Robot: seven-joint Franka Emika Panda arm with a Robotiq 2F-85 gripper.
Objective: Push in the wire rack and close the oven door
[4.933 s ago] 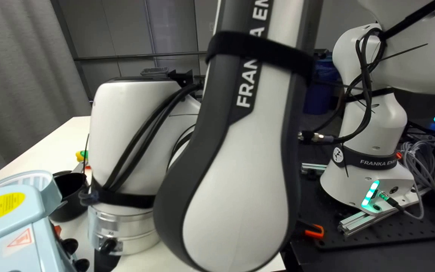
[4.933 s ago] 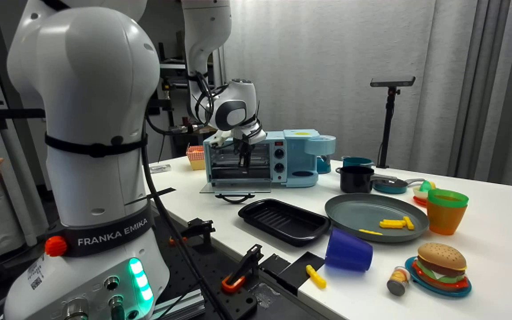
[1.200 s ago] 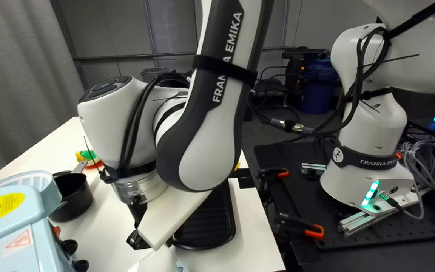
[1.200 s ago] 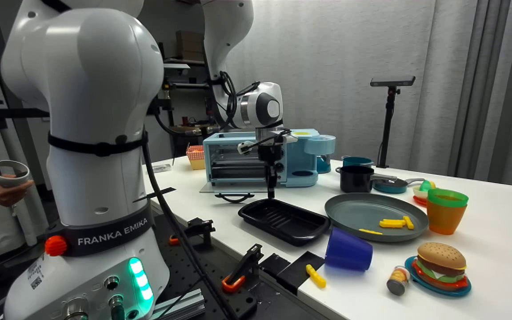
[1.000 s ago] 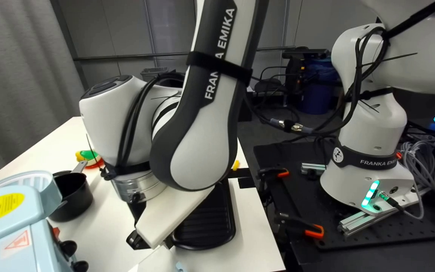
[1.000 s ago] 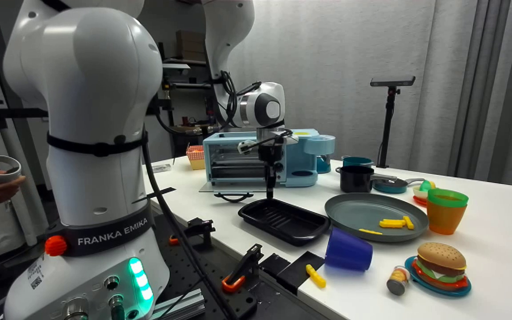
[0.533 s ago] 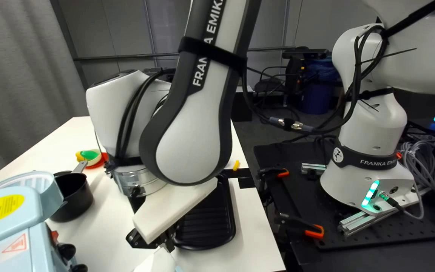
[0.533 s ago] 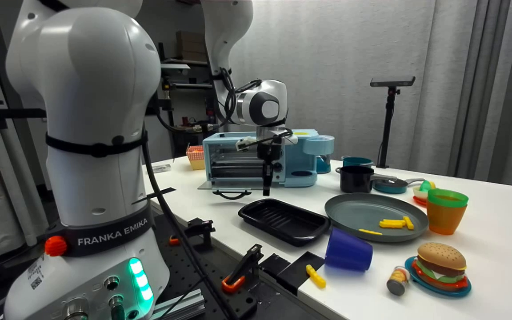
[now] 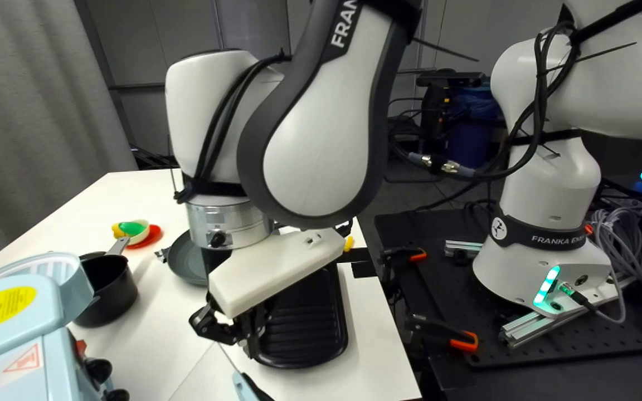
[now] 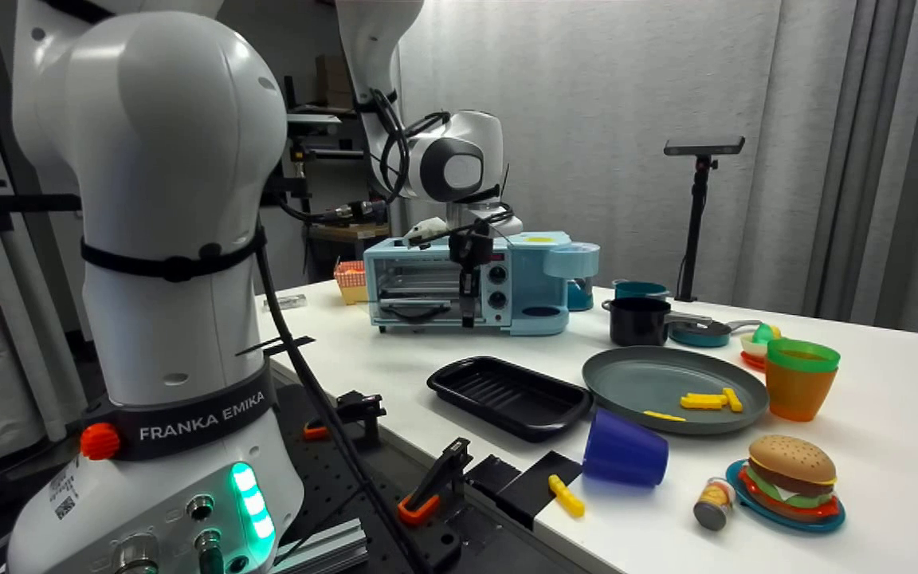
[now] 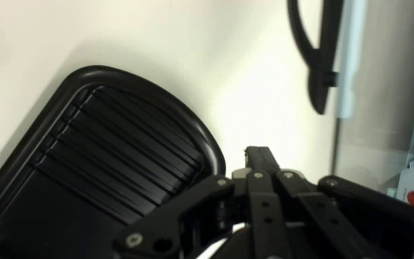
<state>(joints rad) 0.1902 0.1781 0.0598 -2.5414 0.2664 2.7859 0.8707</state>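
The light blue toaster oven (image 10: 438, 249) shows in both exterior views (image 9: 20, 334). Its glass door is partly raised and tilted. Its black handle (image 10: 419, 314) sits in front of the opening, and also shows in the wrist view (image 11: 322, 61) beside the glass (image 11: 372, 140). The wire rack is hard to make out behind the door in the dark interior. My gripper (image 10: 468, 319) is in front of the oven, at the knob-side end of the door. In the wrist view its fingertips (image 11: 259, 149) are together with nothing between them. I cannot tell whether it touches the door.
A black ridged pan (image 10: 511, 397) lies in front of the oven, close below my gripper (image 11: 99, 151). A grey plate (image 10: 674, 391), black pot (image 10: 638, 321), purple cup (image 10: 625, 449) and toy burger (image 10: 792, 470) stand farther along the table. Another arm's base (image 9: 544, 262) stands nearby.
Seconds ago the gripper was at the oven opening, then moved out by the pan. In the last half second it has risen, and the door has swung up from lying flat.
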